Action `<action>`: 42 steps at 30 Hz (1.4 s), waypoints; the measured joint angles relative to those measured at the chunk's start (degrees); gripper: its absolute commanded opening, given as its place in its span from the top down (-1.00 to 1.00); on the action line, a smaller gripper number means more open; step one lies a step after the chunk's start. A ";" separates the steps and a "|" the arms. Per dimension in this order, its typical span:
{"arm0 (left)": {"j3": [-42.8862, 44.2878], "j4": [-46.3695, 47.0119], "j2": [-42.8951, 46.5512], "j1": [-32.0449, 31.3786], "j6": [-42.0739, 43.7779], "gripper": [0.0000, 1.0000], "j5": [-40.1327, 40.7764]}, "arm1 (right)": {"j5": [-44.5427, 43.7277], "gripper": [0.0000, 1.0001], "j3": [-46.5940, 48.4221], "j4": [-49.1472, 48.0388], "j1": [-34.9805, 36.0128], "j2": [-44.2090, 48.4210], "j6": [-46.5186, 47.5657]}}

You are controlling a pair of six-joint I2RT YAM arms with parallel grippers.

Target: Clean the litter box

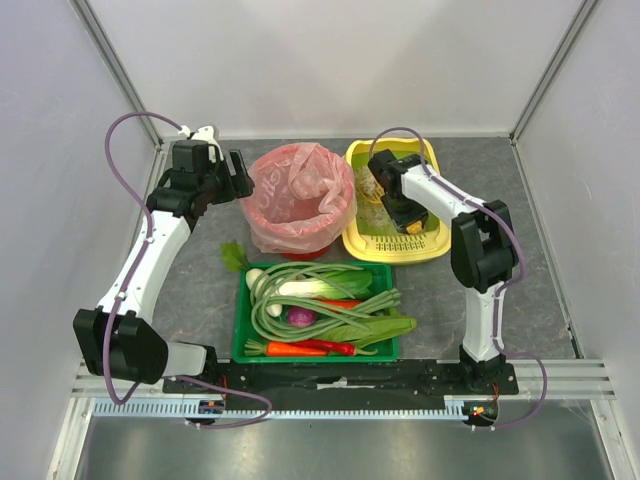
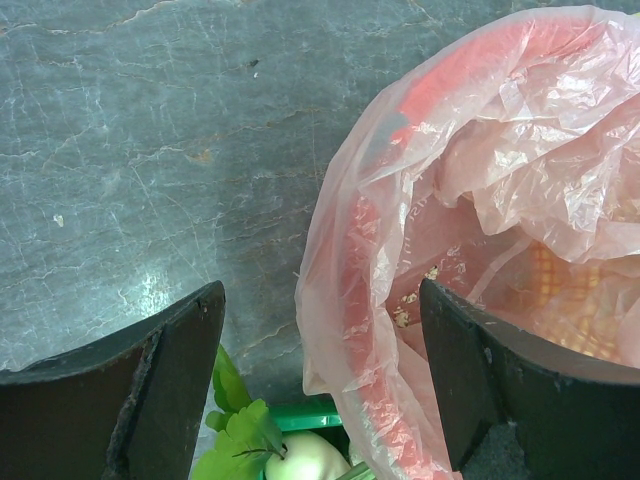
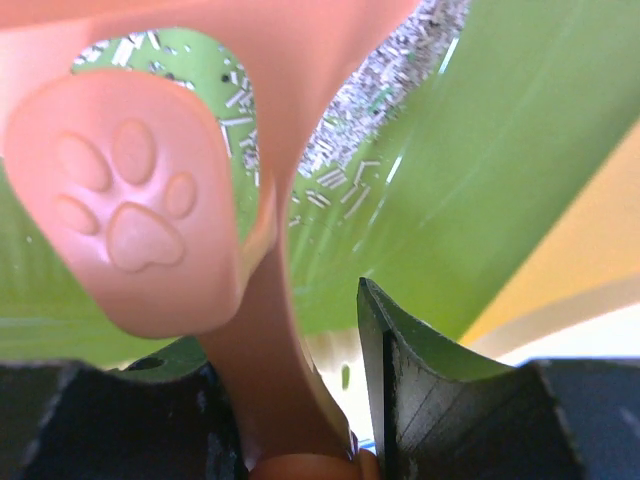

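The litter box [image 1: 396, 256] is a yellow tray at the back right; its green lining [image 3: 490, 170] and pale litter [image 3: 400, 80] fill the right wrist view. My right gripper [image 1: 386, 186] is down inside the box, shut [image 3: 290, 420] on the handle of a pink scoop [image 3: 140, 210] with a paw print. The scoop's blade is partly in view. My left gripper [image 1: 238, 176] is open and empty, its jaws either side of the left rim [image 2: 320, 330] of the red bin [image 1: 300, 205], which is lined with a pink bag [image 2: 480, 200].
A green tray [image 1: 240, 330] of vegetables stands in front of the bin; its corner [image 2: 300, 415] and a white radish [image 2: 310, 455] show under the left gripper. Crumbs of litter lie inside the bag. Grey stone tabletop [image 2: 150, 150] lies left of the bin.
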State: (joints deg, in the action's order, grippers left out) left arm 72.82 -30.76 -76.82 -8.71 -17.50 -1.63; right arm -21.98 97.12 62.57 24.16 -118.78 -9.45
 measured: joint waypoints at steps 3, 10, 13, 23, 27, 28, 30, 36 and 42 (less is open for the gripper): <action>0.00 0.00 0.00 0.00 -0.02 -0.69 -0.04 | -0.85 1.00 -2.19 -0.85 0.00 3.30 0.02; 0.00 0.00 0.42 0.00 -0.02 -0.68 -0.44 | -2.19 1.00 -7.54 -3.43 -0.02 9.16 -0.02; 0.00 -0.02 0.76 0.00 -0.02 -0.68 -0.48 | -2.34 1.00 -8.76 -3.06 0.00 11.34 -0.07; 0.00 -0.04 1.20 0.00 -0.04 -0.68 -1.53 | -3.17 1.00 -7.56 1.11 -0.02 14.60 -0.63; -0.02 -0.09 1.88 0.00 -0.04 -0.68 -1.55 | -3.10 1.00 -7.41 2.14 -0.02 14.40 -0.98; -0.02 -0.13 2.23 0.00 -0.04 -0.68 -1.53 | -3.04 1.00 -7.43 2.73 0.00 14.69 -1.11; -0.02 -0.13 2.78 0.00 -0.04 -0.68 -1.55 | -2.99 1.00 -7.69 3.85 -0.04 16.04 -1.40; -0.02 -0.13 3.04 0.00 -0.07 -0.68 -1.79 | -1.27 1.00 -7.80 4.66 -1.55 18.43 -2.19; -0.02 -0.11 3.04 0.00 -0.07 -0.68 -1.97 | 2.67 1.00 -10.38 5.20 -2.75 20.59 -3.37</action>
State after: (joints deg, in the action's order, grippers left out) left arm 72.79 -30.87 -73.78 -8.71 -17.56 -3.60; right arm -19.31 86.74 67.77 21.41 -98.19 -12.82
